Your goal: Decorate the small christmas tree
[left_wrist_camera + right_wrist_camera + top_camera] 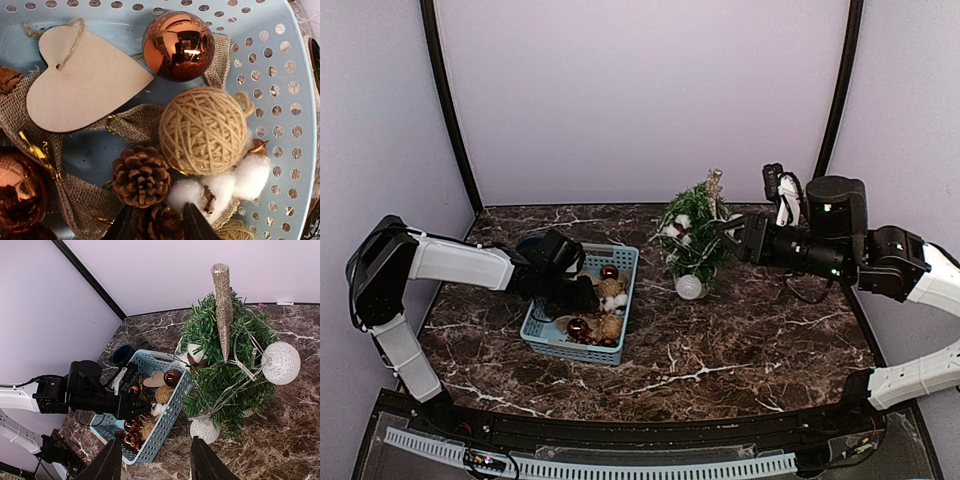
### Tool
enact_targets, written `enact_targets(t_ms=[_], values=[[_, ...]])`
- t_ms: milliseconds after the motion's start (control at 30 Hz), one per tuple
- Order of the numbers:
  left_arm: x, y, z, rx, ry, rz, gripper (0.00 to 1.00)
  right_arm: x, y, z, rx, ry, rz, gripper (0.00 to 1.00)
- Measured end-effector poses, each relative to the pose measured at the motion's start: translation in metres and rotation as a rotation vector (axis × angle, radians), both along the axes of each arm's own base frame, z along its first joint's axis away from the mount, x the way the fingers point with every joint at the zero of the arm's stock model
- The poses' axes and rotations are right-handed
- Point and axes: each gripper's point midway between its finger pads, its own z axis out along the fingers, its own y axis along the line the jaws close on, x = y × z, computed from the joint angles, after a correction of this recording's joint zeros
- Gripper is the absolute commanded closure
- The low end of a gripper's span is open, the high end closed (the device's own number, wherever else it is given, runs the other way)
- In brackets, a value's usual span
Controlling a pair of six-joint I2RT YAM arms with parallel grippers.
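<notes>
Two dark fingers [197,227] of our left claw [159,209] poke up from the bottom edge of the left wrist picture, one on each side of a little pinecone [160,225]. They sit very close to it, but we cannot tell if they are squeezing it yet. Just above it lies a bigger pinecone [140,175]. To the right are a puff of cotton [250,175] and a ball of string [202,131]. All of this lies in the blue basket [295,125].

The small christmas tree [692,235] stands on the counter [750,340] in the upper middle of the top picture, just right of the basket (it already wears white balls [281,363] and a glittery spike [222,310]). Our right claw [156,440] hangs beside the tree, fingers half open, with nothing between them.

We think the step now is picking up the little pinecone. To do it well, we should close gently on the middle of the cone so it does not pop out sideways. We should lift slowly and straight up, because the cotton and the brown cloth ribbon [130,122] lie right next to it and could come along. If something does cling, a tiny shake over the basket should drop it.
</notes>
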Motion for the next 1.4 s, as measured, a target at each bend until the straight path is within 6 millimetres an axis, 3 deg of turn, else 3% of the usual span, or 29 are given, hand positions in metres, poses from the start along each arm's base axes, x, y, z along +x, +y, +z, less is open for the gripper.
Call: enact_targets(t_ms=[467, 733, 933, 1233, 1400], values=[[0.013, -0.002, 0.022, -0.025, -0.091, 0.008, 0.67, 0.000, 0.000, -0.004, 0.001, 0.011, -0.005, 0.51], [0.011, -0.002, 0.010, -0.010, -0.064, 0.008, 0.77, 0.000, 0.000, -0.004, 0.002, 0.012, -0.006, 0.50], [0.010, -0.005, 0.002, -0.015, -0.040, 0.002, 0.78, 0.001, -0.002, -0.004, 0.002, 0.013, -0.017, 0.50], [0.013, -0.015, 0.003, -0.063, -0.046, -0.005, 1.00, 0.002, -0.003, -0.007, 0.003, 0.021, -0.028, 0.50], [0.018, -0.018, 0.009, -0.091, -0.080, -0.001, 1.00, 0.001, -0.007, -0.004, 0.010, 0.017, -0.033, 0.50]])
